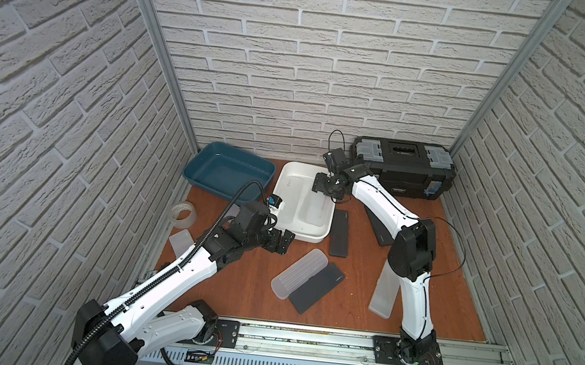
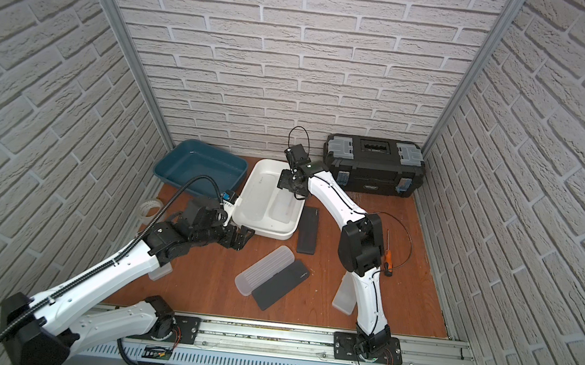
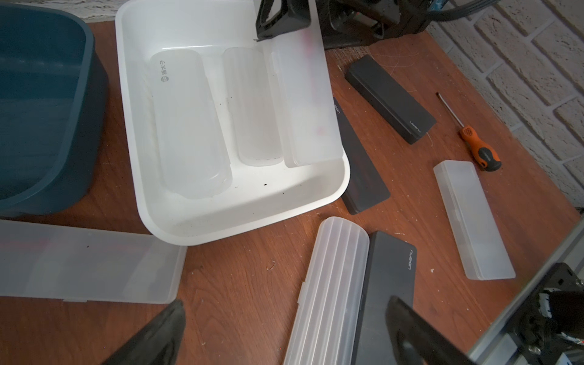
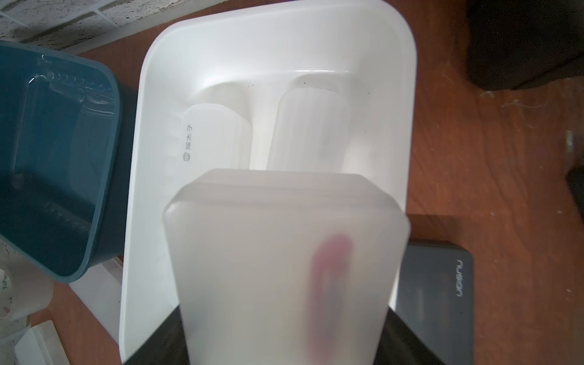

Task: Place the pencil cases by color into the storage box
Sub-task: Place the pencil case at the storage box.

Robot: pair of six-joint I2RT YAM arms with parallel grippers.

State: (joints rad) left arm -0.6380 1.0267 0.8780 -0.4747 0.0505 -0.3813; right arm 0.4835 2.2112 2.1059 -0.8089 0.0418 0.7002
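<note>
My right fingers (image 4: pixel 158 344) clamp the frosted translucent plastic pencil case (image 1: pixel 314 211), which extends toward 6 o'clock; left fingers (image 3: pixel 158 335) gape, empty.

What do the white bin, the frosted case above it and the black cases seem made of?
White bin: likely moulded plastic, smooth semi-gloss; soft highlights. Frosted case: translucent plastic, matte; a pink shape shows blurred through it. Black cases: matte, no glare; material unclear, perhaps plastic.

White brick-patterned walls (image 1: pixel 313 64) on three sides, aluminium corner posts (image 1: pixel 157 49), reddish-brown wooden tabletop (image 1: pixel 345 305)
</note>
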